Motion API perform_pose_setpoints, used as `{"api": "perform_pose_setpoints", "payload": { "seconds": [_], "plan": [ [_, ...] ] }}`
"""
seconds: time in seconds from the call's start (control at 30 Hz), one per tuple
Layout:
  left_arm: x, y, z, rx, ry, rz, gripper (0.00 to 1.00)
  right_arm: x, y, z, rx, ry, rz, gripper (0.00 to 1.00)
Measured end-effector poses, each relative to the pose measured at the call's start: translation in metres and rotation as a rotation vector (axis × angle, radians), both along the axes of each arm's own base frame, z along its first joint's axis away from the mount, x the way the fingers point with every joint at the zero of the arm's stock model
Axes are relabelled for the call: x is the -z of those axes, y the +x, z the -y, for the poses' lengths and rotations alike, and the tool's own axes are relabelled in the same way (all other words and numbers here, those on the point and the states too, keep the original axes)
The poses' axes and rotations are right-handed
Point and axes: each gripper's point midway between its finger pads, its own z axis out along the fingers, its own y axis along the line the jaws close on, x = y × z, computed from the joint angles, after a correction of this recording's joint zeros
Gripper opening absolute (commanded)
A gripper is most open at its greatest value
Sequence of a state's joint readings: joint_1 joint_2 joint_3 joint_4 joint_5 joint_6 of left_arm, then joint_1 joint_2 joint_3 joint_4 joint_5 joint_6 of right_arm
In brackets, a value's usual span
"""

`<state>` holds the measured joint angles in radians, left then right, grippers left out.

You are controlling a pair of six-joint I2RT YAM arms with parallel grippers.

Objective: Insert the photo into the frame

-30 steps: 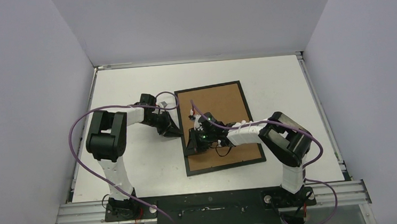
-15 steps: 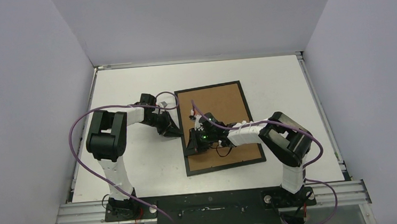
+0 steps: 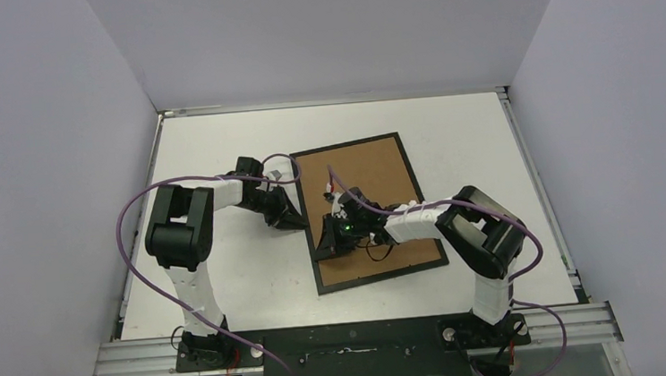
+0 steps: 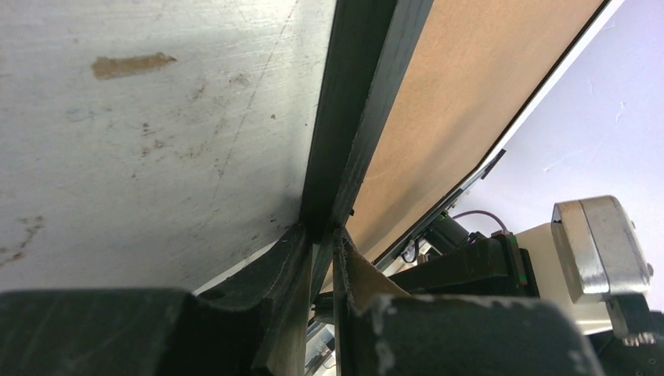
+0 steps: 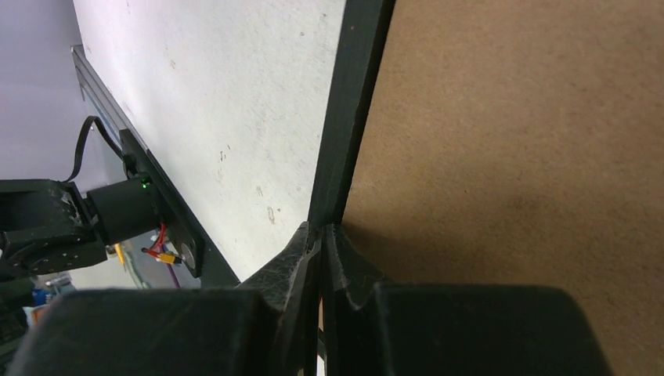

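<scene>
The frame (image 3: 381,276) lies back-up on the table, its brown cardboard backing (image 3: 369,181) filling it. The photo is hidden. My left gripper (image 3: 296,220) is at the middle of the frame's left rail. In the left wrist view my left gripper (image 4: 321,235) is shut, with the black rail (image 4: 352,102) pinched between its fingers. My right gripper (image 3: 323,244) sits lower on the same rail. In the right wrist view my right gripper (image 5: 321,229) is shut, with the rail (image 5: 348,117) pinched between its fingers.
The white table (image 3: 229,277) is walled by grey panels on three sides. A black mounting bar (image 3: 359,340) with both arm bases runs along the near edge. Purple cables loop off both arms.
The frame has turned slightly, its far edge shifting away and its near right corner moving right. My right gripper moved a little right with it; the left one stayed put.
</scene>
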<state>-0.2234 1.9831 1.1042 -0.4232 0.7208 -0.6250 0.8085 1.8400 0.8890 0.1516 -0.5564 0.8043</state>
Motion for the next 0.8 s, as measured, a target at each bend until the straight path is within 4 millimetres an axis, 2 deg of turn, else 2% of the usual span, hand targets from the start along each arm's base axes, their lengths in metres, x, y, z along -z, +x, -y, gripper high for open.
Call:
{"api": "perform_pose_setpoints", "payload": {
  "seconds": [0.27,0.5,0.6,0.7,0.8],
  "plan": [
    [0.0,0.0,0.001,0.003,0.001,-0.003,0.04,0.006,0.008,0.009,0.059,0.008,-0.103,0.0],
    [-0.001,0.001,0.001,0.003,0.004,-0.01,0.05,0.002,0.017,0.023,0.096,0.005,-0.098,0.02],
    [-0.003,0.001,0.001,0.007,0.009,-0.001,0.12,-0.001,0.026,0.039,0.14,-0.064,-0.055,0.1],
    [-0.006,0.005,-0.001,0.009,0.04,0.028,0.25,-0.004,0.042,0.062,0.213,-0.144,-0.022,0.18],
    [-0.013,0.023,-0.006,-0.005,0.073,0.084,0.3,-0.012,0.065,0.072,0.281,-0.184,0.006,0.18]
  ]
}}
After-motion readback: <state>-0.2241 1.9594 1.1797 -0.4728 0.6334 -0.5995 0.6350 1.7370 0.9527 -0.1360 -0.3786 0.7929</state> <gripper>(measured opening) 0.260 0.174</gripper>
